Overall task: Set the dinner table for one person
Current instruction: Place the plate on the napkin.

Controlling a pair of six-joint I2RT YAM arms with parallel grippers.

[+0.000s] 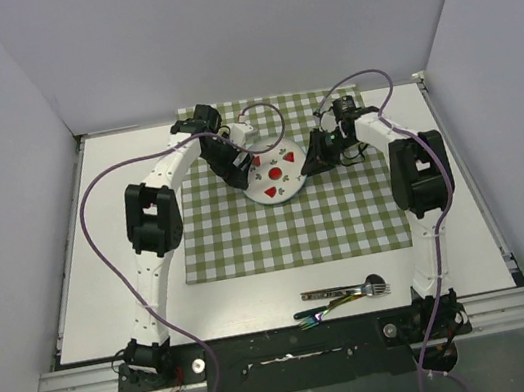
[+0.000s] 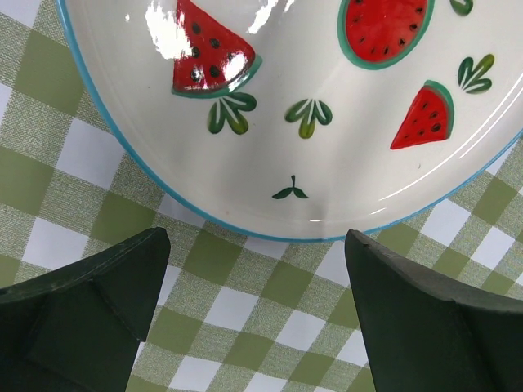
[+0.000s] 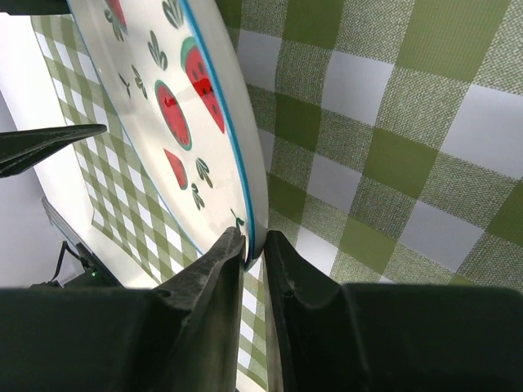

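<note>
Pinching the watermelon plate point(image 1: 277, 175) by its rim with the right gripper point(image 3: 255, 241), on the checked cloth point(image 1: 279, 234).
Right gripper's jaws are closed narrowly on the blue-edged rim of the white plate, which lies on the far half of the green-and-white cloth spread over the white dinner table point(image 1: 249, 295). The left gripper point(image 2: 257, 245) stands with jaws wide apart just beside the plate's opposite edge, holding nothing. A fork point(image 1: 355, 290) and an iridescent utensil point(image 1: 318, 314) lie on bare tabletop near the front edge, well apart from the plate.
</note>
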